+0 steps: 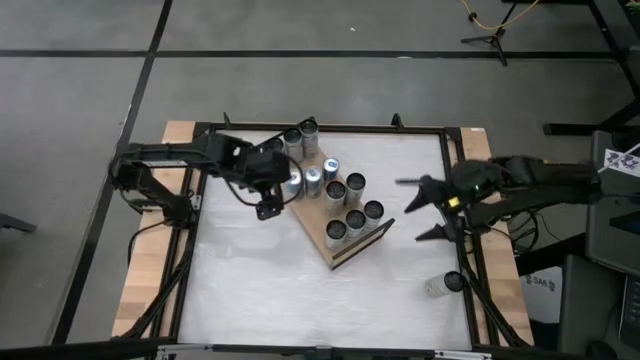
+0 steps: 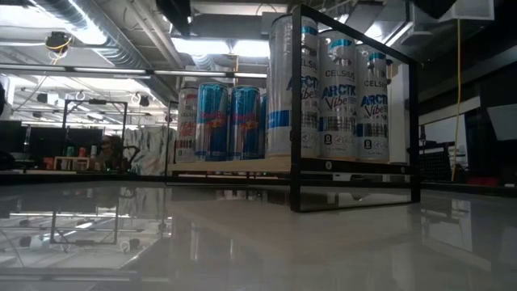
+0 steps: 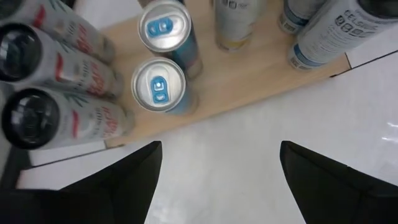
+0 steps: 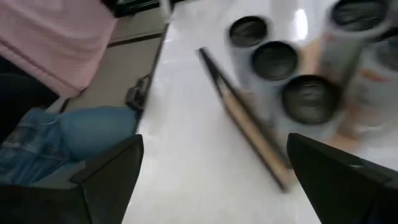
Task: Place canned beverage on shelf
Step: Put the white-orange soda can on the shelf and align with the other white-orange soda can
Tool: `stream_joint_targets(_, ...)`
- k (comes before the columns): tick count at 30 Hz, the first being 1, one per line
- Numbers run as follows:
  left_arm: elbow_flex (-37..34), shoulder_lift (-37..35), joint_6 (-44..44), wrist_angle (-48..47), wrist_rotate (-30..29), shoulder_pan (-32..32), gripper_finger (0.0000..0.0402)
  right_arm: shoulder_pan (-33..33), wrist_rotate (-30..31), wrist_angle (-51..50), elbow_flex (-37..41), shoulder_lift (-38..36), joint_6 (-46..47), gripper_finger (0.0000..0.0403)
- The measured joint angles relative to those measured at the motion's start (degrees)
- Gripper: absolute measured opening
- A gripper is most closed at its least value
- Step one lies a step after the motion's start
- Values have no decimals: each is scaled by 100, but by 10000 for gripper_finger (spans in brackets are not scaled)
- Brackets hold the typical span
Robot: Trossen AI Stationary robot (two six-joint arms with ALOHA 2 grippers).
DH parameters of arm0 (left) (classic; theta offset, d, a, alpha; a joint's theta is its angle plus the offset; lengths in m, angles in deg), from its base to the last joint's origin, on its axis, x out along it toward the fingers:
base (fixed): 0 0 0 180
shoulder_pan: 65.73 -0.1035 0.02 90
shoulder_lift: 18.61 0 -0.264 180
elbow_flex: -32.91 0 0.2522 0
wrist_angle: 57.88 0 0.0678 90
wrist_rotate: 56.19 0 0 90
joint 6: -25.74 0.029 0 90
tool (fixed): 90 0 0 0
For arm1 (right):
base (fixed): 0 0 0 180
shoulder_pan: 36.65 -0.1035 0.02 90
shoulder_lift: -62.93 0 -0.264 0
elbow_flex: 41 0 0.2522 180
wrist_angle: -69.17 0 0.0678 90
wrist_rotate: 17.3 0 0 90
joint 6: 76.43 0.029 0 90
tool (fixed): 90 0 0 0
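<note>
The shelf (image 1: 340, 255) is a light-brown board with black wire rails that lies slantwise at the table's middle. Several cans stand on it, including three silver-topped ones (image 3: 158, 87) and black-topped ones (image 4: 275, 60). One loose can (image 1: 445, 284) rests on the table near the right edge. My left gripper (image 1: 272, 195) hovers open and empty just left of the shelf; in its wrist view (image 3: 217, 171) the fingers stand over bare table beside the board's edge (image 3: 205, 106). My right gripper (image 1: 420, 210) is open and empty, right of the shelf and far of the loose can.
A black frame (image 1: 455, 200) borders the white table top. A person in a pink top and jeans (image 4: 56, 74) is beside the table in the right wrist view. Bare table lies near the shelf's front (image 1: 260, 290). The low view shows the shelf's wire rail (image 2: 355, 105) around tall cans.
</note>
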Motion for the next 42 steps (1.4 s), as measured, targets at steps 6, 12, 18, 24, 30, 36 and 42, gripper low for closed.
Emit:
stream_joint_targets(6, 0, -345, 16, 67, -469, 317, 318, -1358, 879, 94, -20, 254, 1143, 392)
stream_joint_targets(12, -637, -767, 38, 610, -815, 461, 318, -2566, 1522, 100, -20, 675, 2338, 392)
stream_joint_targets(18, -1778, -1254, 36, 1475, -811, 457, 318, -3226, 1877, -83, -176, 1137, 3500, 392)
stream_joint_targets(24, -2883, -1521, 152, 2592, -814, 457, 318, -3597, 1900, -928, -949, 1811, 4579, 392)
stream_joint_targets(30, -3905, -1559, 337, 3810, -772, 457, 318, -4007, 1878, -2546, -1891, 2639, 5715, 392)
stream_joint_targets(36, -4665, -1559, 331, 4569, -769, 457, 318, -4466, 1839, -3448, -2138, 3114, 6792, 392)
stream_joint_targets(42, -5013, -1559, 326, 5173, -538, 457, 318, -4904, 1783, -3568, -2125, 3215, 7695, 392)
